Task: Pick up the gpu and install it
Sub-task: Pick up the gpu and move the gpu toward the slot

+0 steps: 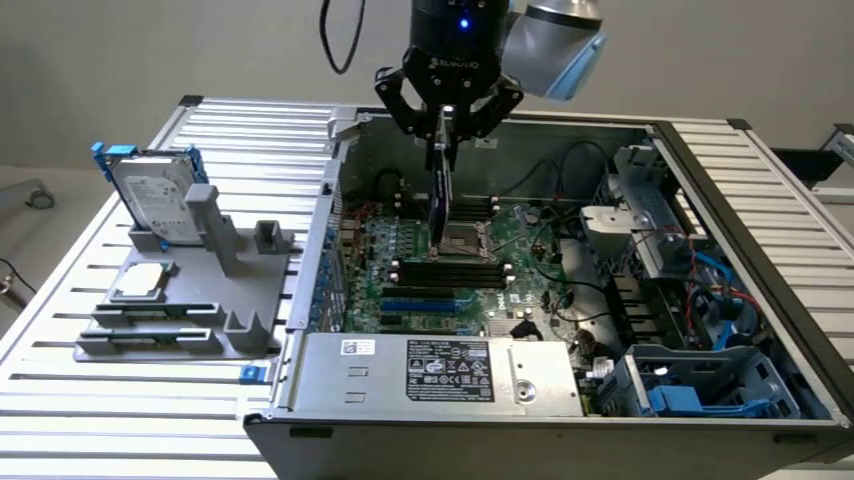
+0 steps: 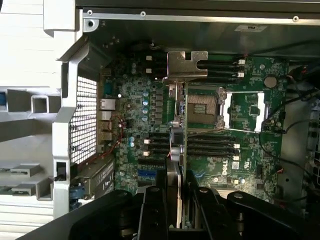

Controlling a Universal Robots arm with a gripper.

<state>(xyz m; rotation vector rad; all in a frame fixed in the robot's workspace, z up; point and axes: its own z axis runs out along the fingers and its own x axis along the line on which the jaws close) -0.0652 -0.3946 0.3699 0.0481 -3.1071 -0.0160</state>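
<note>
The gpu (image 1: 439,200) hangs edge-on and upright from my gripper (image 1: 447,135), which is shut on the card's upper edge. It is above the green motherboard (image 1: 527,285) inside the open computer case (image 1: 694,200), over the processor socket area and clear of the board. In the wrist view the gpu (image 2: 177,140) runs away from the camera as a thin strip, with its silver end bracket (image 2: 186,65) at the far end. My gripper (image 2: 176,182) clamps it between two black fingers (image 2: 155,200). A blue slot (image 1: 416,300) lies on the board nearer the power supply.
A grey fixture (image 1: 187,310) at the exterior view's left holds a silver hard drive in a blue frame (image 1: 154,195) and a small square silver chip (image 1: 144,280). A silver power supply (image 1: 441,372) spans the case's near side. Cables and drive bays (image 1: 694,300) crowd the exterior view's right.
</note>
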